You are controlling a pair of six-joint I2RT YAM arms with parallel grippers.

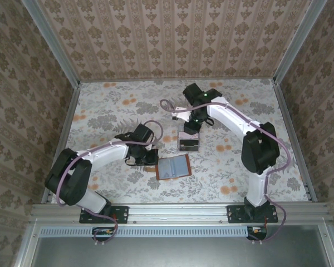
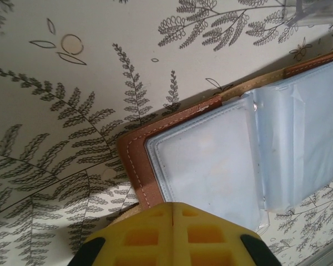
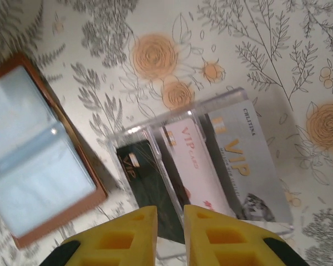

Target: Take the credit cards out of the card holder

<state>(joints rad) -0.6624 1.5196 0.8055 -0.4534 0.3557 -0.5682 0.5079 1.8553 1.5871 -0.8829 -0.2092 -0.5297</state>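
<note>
The card holder (image 1: 173, 167) lies spread open on the table (image 1: 111, 105) between the arms. The left wrist view shows its clear sleeves, with the left gripper (image 2: 172, 213) pressed together at its edge. The right wrist view reads three credit cards (image 3: 197, 160) in the clear tray (image 3: 177, 114), beneath the slightly parted right gripper (image 3: 170, 215).

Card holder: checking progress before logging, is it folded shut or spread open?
Spread open: the card holder lies flat on the table, brown rim around both halves, clear pockets facing up.
</note>
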